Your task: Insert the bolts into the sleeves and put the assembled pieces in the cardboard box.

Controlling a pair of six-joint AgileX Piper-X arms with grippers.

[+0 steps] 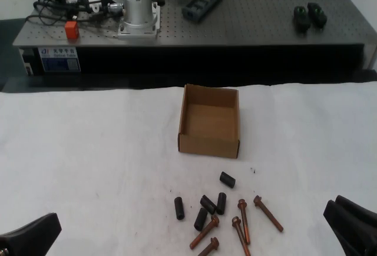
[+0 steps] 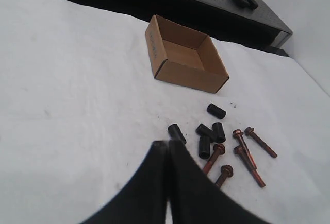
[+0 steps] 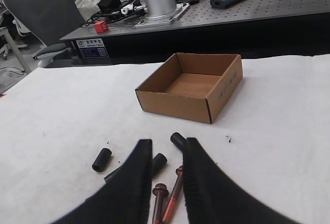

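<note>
L gripper clenched, empty; R gripper released; loose bolts & sleeves near cardboard box

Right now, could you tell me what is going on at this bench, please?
Nothing is being handled yet. Five black cylindrical sleeves and five copper-coloured bolts lie loose on the white cloth, none assembled. The open brown cardboard box beyond them is empty. The left end effector is shut and the right end effector is open; both hover short of the parts, holding nothing.
</note>
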